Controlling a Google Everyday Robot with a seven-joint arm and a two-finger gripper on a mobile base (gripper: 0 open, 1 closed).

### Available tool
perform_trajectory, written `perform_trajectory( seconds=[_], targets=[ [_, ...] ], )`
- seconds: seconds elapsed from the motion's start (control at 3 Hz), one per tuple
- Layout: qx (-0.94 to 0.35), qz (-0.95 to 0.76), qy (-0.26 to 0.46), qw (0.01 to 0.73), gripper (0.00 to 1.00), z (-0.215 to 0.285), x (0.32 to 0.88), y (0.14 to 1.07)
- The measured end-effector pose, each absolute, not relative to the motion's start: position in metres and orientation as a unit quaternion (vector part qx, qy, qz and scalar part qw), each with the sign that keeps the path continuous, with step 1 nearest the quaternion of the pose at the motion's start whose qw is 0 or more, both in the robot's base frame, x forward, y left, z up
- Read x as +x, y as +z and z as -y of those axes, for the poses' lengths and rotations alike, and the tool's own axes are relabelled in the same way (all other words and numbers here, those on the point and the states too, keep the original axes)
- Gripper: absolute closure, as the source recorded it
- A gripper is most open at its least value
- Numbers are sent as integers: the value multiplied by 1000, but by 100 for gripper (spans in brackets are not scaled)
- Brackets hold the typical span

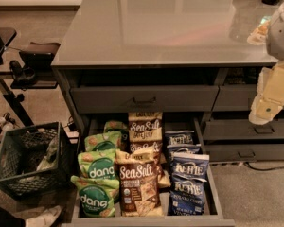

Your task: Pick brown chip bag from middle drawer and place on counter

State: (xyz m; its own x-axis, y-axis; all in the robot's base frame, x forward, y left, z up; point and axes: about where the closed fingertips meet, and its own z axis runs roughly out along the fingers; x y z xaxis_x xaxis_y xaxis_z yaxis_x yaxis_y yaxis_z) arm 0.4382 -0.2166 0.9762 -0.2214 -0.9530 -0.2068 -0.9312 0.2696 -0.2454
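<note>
Bags are laid label-up in the opened middle drawer [214,197], the brown chip bag [138,186] exposed front-centre between dang bags [100,167] and Kettle bags [189,169] for reaching from above, while the gripper [267,103], fully open, is held clear at right below the counter [165,22] edge.

Room lies free above the middle drawer [214,197]; gripper [263,111] hangs right.
</note>
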Motion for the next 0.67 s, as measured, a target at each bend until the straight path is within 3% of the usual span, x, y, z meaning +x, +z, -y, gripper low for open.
perform_trajectory(
  seconds=[0.67],
  targets=[
    [-592,-791,-1,158,0,206,440,939]
  ],
)
